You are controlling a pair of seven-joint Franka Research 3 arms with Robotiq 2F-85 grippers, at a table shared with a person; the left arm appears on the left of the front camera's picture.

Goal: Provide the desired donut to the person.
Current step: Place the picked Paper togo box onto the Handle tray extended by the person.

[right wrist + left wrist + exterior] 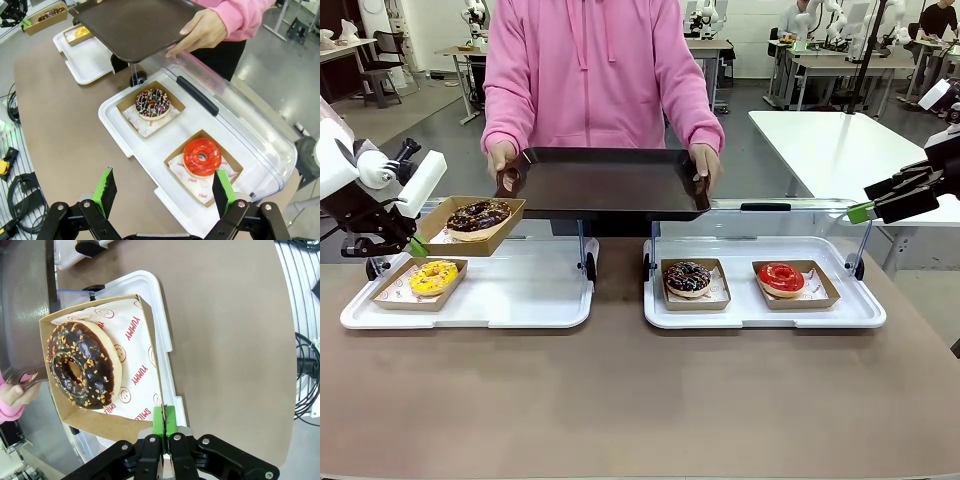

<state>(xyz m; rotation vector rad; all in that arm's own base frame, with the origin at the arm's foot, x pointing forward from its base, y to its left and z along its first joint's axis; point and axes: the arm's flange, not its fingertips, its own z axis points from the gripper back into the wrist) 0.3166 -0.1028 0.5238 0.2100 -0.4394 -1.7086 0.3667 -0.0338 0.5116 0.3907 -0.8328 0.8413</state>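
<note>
left pincer [164, 416] pinches the box [110, 421] holding the chocolate donut [95, 365] aloft; right pincer [164, 182] spread wide.

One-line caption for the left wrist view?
Left tool shut on a cardboard tray edge, carrying a chocolate donut over the white tray.

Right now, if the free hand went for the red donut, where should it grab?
Probably its box, not the icing: pinch the thin near wall from above, on the robot's side. The open lid blocks the far side, and the wall stands upright, like the one the left hand pinches on the chocolate donut's box.
</note>
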